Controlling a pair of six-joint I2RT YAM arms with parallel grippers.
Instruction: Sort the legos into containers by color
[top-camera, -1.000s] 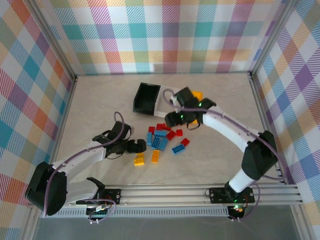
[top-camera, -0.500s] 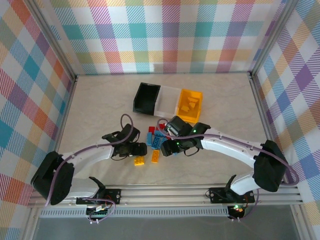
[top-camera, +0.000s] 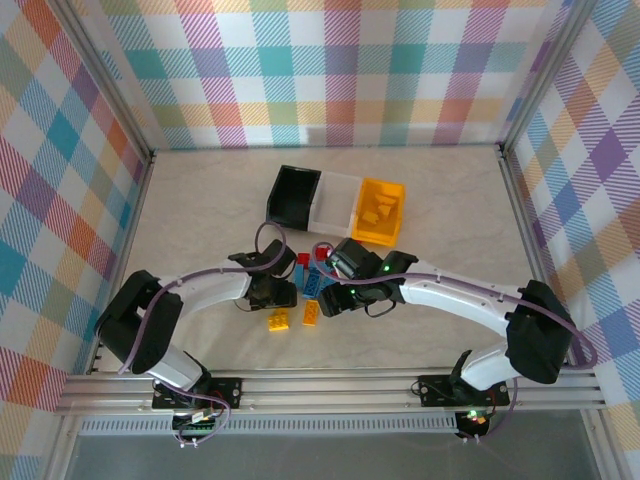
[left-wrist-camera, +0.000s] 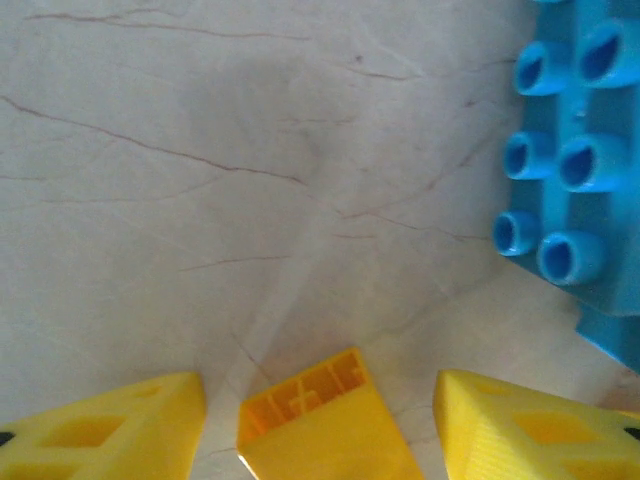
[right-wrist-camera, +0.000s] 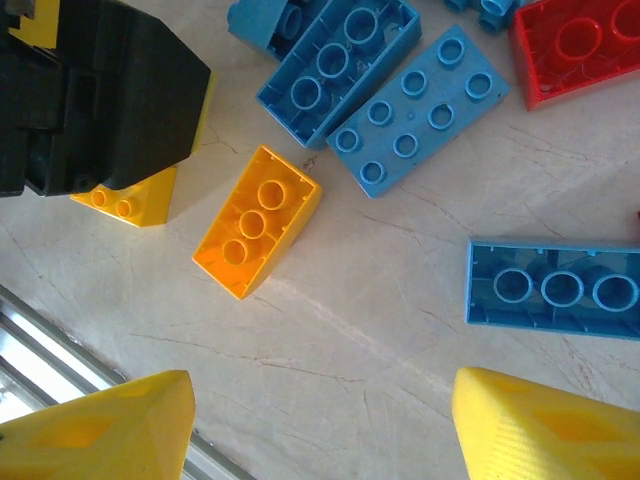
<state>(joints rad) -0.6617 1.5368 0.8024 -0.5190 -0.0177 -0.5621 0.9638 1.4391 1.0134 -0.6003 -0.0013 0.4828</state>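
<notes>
The legos (top-camera: 322, 276) lie in a loose pile of red, blue and yellow-orange bricks at mid-table. My left gripper (top-camera: 276, 300) points down at the pile's left edge. Its fingers (left-wrist-camera: 110, 425) stand on either side of a yellow brick (left-wrist-camera: 322, 420), with a gap on each side. My right gripper (top-camera: 338, 298) hangs over the pile's near edge, open and empty (right-wrist-camera: 322, 378). An orange brick (right-wrist-camera: 257, 222) lies just beyond its fingertips. The containers stand in a row behind: black (top-camera: 293, 197), white (top-camera: 335, 200) and yellow-orange (top-camera: 378, 210), the last holding yellow bricks.
Blue bricks (right-wrist-camera: 410, 110) and a red one (right-wrist-camera: 580, 45) lie close beyond the right fingers, and another blue brick (left-wrist-camera: 575, 190) sits to the right of the left fingers. The two wrists are close together. The aluminium rail (top-camera: 330, 385) runs along the near edge.
My left arm has reached right to the yellow brick and its jaws have narrowed around it. My right arm has come back from the bins to the pile's near edge.
</notes>
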